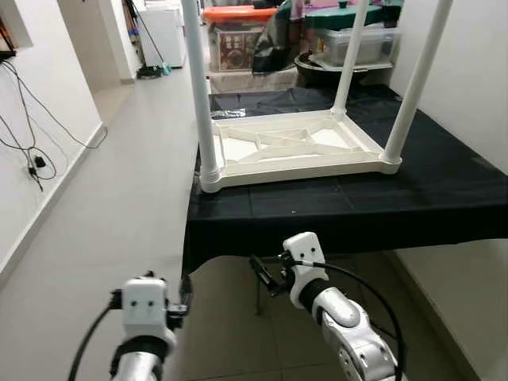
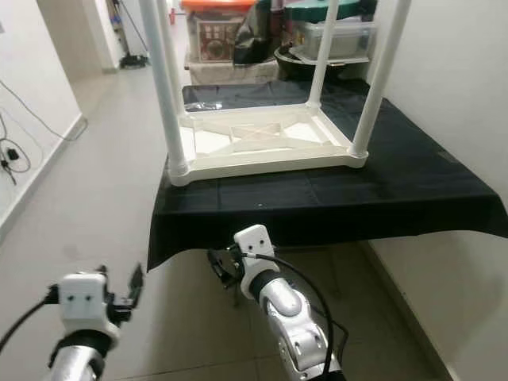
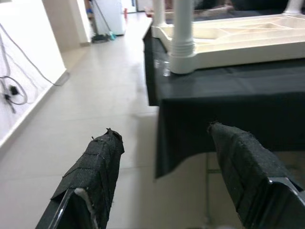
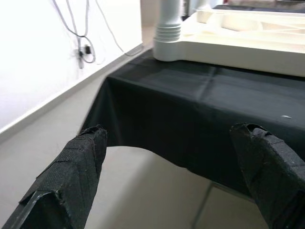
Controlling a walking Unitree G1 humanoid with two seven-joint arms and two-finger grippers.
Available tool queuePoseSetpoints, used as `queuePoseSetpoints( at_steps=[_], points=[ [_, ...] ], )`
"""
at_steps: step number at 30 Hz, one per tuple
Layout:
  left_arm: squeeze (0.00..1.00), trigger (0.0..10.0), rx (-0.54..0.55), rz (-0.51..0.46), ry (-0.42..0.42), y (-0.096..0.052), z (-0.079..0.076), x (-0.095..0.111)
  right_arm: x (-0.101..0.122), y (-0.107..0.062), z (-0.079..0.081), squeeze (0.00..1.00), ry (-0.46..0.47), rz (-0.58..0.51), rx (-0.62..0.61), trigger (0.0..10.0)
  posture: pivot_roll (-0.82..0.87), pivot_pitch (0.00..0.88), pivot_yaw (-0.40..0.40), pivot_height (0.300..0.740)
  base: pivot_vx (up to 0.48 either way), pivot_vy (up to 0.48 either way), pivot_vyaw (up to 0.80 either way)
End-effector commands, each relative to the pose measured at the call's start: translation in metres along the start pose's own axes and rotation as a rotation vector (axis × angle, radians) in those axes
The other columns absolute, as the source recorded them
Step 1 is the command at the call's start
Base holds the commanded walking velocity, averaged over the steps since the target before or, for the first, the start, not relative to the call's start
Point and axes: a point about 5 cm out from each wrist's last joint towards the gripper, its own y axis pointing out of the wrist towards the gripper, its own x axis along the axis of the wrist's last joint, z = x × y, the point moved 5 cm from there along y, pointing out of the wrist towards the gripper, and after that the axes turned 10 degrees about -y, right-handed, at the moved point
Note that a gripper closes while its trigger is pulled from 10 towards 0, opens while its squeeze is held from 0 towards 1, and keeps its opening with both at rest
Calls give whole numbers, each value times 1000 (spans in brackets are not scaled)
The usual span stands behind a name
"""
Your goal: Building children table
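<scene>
A white children's table (image 1: pixel 290 151) lies upside down on a black-draped table (image 1: pixel 381 198), its ribbed underside up and its white legs (image 1: pixel 198 95) standing upward. The nearest corner leg (image 3: pixel 183 36) rises at the black cloth's left front corner. My left gripper (image 3: pixel 164 138) is open, held low over the floor, short of that corner. My right gripper (image 4: pixel 169 131) is also open, below and before the cloth's front edge, and holds nothing. Both arms (image 1: pixel 341 317) are low in front of the table.
A corridor of light floor tiles (image 1: pixel 127 182) runs along the left, with cables on the left wall (image 1: pixel 24 135). Plastic storage boxes (image 1: pixel 238 36) and bags stand behind the table. A white wall (image 1: pixel 476 87) closes the right side.
</scene>
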Motion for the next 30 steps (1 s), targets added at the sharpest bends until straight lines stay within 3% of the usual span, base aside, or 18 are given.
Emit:
queuePoseSetpoints(
  at_steps=[1, 7, 14, 20, 30],
  points=[
    [0, 10000, 5, -10, 15, -1, 2, 3, 4, 1, 1, 0, 7, -22, 7, 10000, 14, 0, -6, 740, 0, 0, 0],
    [0, 10000, -8, -17, 12, -2, -3, 5, 6, 1, 6, 0, -6, -43, 33, 10000, 15, 0, -12, 740, 0, 0, 800],
    [0, 10000, 10, -54, 35, 2, 0, 15, 10, 6, -5, 0, 3, -49, -14, 10000, 20, 0, -13, 740, 0, 0, 571],
    [0, 10000, 147, -158, 93, 15, 39, 47, 30, 20, -39, 0, 47, -102, -127, 10000, 26, 0, -16, 740, 0, 0, 0],
    [0, 10000, 171, -177, 99, 16, 45, 52, 36, 24, -50, 0, 28, -119, -157, 10000, 29, 0, -20, 740, 74, 0, 0]
  ],
)
